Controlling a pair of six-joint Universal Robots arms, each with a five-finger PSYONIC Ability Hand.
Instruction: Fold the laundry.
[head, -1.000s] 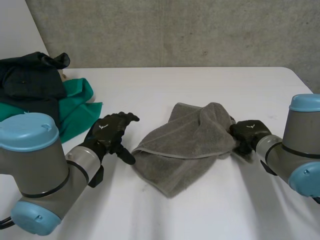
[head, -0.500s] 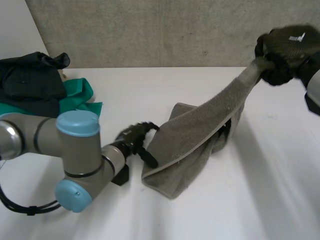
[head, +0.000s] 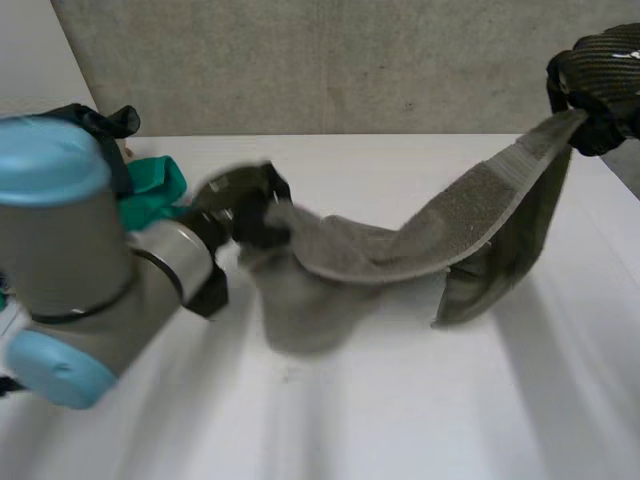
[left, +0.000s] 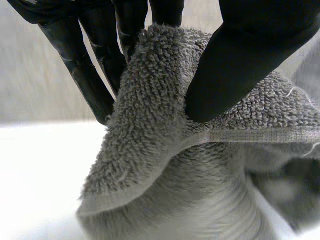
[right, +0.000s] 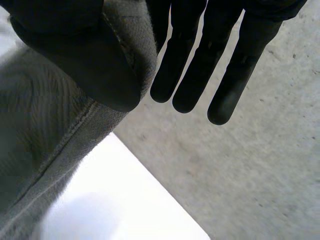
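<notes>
A grey towel (head: 420, 240) hangs stretched between my two hands above the white table (head: 400, 420). My left hand (head: 245, 205) pinches one corner of the towel (left: 150, 130) between its thumb and fingers, well above the table. High at the far right, my right hand (head: 600, 80) holds the opposite end, with the towel (right: 60, 150) pinched under its thumb against a finger. The towel's middle sags, and a loose fold droops down toward the table under the right hand.
A pile of dark and green clothes (head: 140, 180) lies at the table's far left, behind my left arm (head: 70, 270). A concrete wall (head: 350, 60) stands behind the table.
My left hand has reached the towel's near corner, shut on it and lifted it. My right hand has raised its end high to the far right, pulling the towel out long.
</notes>
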